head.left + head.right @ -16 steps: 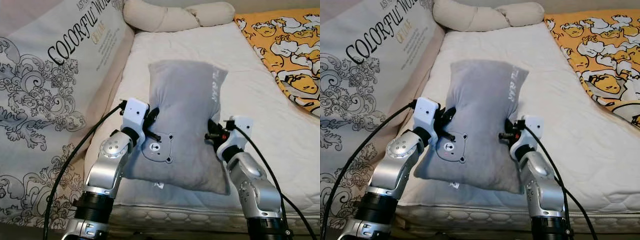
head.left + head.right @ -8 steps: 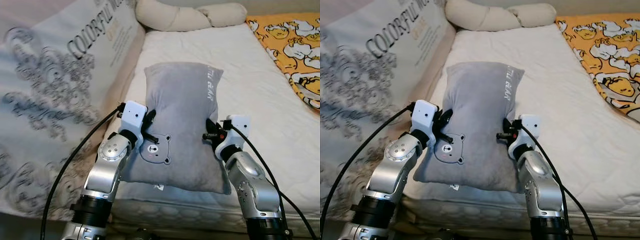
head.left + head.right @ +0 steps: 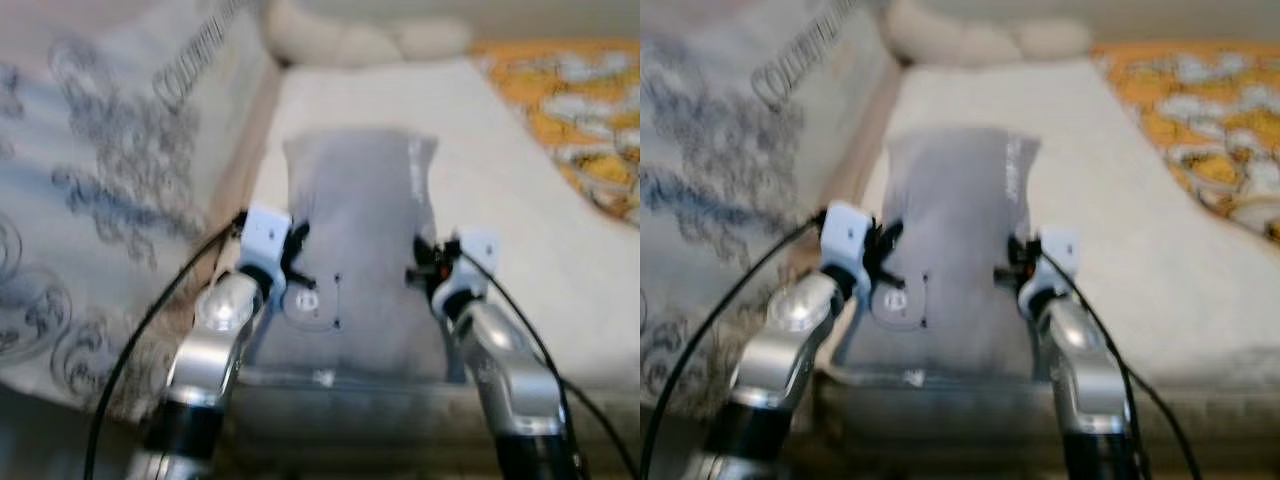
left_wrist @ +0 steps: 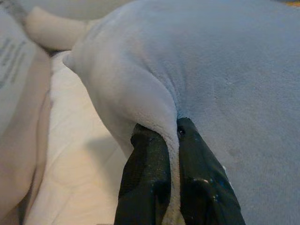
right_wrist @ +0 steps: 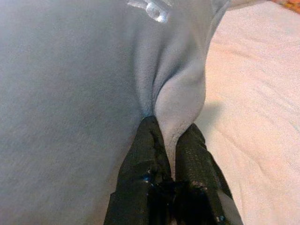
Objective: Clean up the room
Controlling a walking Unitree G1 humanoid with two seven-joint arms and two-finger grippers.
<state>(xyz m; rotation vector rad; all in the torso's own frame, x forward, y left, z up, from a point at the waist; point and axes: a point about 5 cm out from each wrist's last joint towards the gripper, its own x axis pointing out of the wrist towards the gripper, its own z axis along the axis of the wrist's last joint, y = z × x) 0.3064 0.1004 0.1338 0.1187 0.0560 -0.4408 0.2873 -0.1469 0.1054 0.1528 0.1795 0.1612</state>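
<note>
Head views have blurred and shifted since the previous frames, indicating camera motion; the grey bear pillow (image 3: 355, 250), frame centre over the bed (image 3: 540, 260), remains pinched by left gripper (image 4: 171, 140) and right gripper (image 5: 171, 133), being carried back toward the bed's front edge.

Bedroom in a home. Bed (image 3: 520, 250) with a bare white quilted mattress, grey plush pillow (image 3: 360, 250) near its front edge, cream bolster (image 3: 360, 40) along the far edge, orange cartoon-print blanket (image 3: 580, 120) at the far right corner, printed scroll-pattern bedding (image 3: 110, 200) piled along the left edge.
</note>
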